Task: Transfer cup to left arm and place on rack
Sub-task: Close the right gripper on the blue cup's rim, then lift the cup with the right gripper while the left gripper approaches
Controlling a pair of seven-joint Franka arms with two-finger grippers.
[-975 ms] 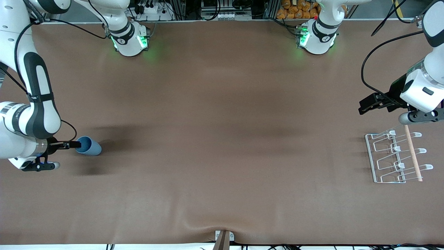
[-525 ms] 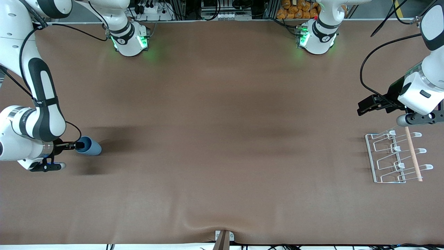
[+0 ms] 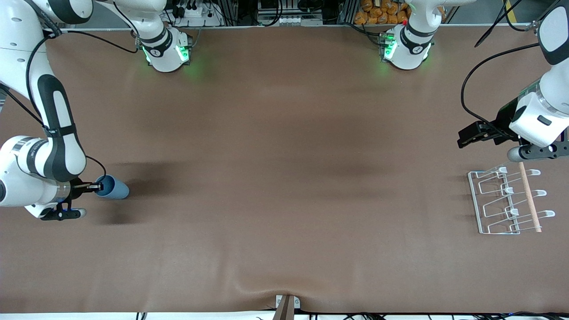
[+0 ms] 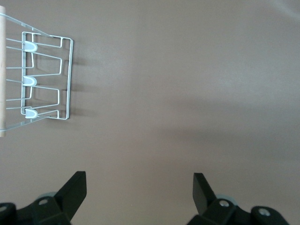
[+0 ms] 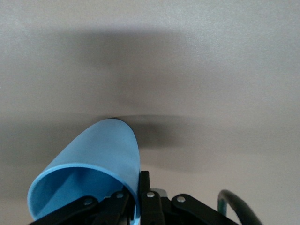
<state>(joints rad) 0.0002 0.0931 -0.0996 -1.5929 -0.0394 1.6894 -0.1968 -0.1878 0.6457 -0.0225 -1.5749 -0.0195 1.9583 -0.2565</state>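
Light-blue cup (image 3: 113, 187) upright at the right arm's end of the table (image 3: 284, 178), rim pinched by right gripper (image 3: 95, 187); left gripper (image 4: 139, 187) spread wide, empty, hovering near the rack (image 3: 504, 202).

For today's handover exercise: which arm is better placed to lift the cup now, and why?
The right arm: its end effector is shut on the cup rim. The left end effector waits open near the rack.

We are looking at a robotics lab: two white arm bases (image 3: 166, 51) bolted to a brown-covered tabletop (image 3: 284, 133), with cables, power strips (image 3: 191, 11) and aluminium framing along its edge.
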